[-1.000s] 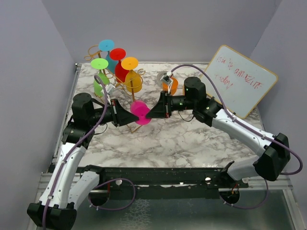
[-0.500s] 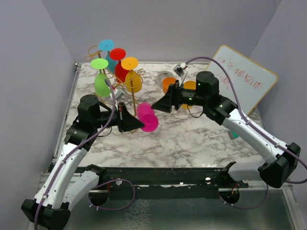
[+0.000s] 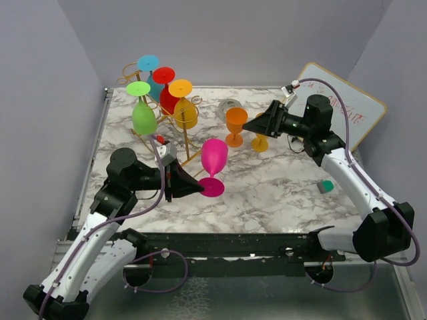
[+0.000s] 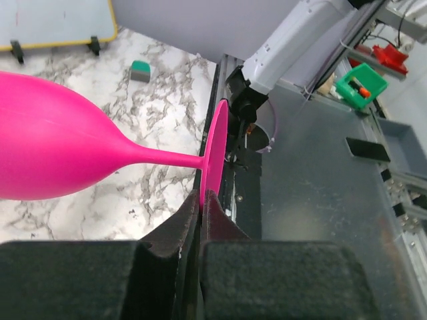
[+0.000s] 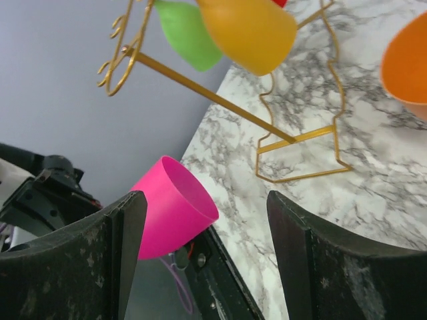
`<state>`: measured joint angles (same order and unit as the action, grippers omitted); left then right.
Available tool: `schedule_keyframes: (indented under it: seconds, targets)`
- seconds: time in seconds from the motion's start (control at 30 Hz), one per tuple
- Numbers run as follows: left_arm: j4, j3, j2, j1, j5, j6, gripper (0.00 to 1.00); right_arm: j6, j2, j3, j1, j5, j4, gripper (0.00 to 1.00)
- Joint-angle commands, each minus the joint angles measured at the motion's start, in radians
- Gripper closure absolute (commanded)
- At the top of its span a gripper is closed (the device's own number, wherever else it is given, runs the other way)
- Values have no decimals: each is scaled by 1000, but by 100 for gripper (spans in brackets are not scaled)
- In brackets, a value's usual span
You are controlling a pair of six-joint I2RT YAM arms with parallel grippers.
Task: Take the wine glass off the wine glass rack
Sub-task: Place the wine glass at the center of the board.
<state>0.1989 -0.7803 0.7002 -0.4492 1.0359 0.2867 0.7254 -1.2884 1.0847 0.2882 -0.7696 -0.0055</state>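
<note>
Left arm is crouching low in front of the wine glass rack (image 5: 213,97), forearm running level, and its left tool (image 4: 201,200) is clamped tight on the foot rim of the pink wine glass (image 3: 214,157). That glass is hanging clear of the rack, just in front of it, long axis near level, bowl mouth toward the back, foot toward the front. Right arm is stretching out to the rack's right, its right tool (image 3: 248,125) spread wide apart, gripping nothing.

A whiteboard (image 3: 363,115) leans near a green block (image 3: 325,186).
</note>
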Motion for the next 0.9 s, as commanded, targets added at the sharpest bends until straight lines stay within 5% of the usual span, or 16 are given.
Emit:
schedule_keyframes:
  seconds: [0.0, 0.4, 0.87]
  targets:
    - [-166, 48, -43, -5, 123, -116, 100, 59, -15, 2, 3, -193, 151, 22]
    - [-194, 116, -53, -5, 258, -313, 100, 134, -77, 6, 5, -440, 339, 19]
    - [-268, 86, 50, -5, 339, -396, 100, 122, -159, 72, 103, -622, 241, 41]
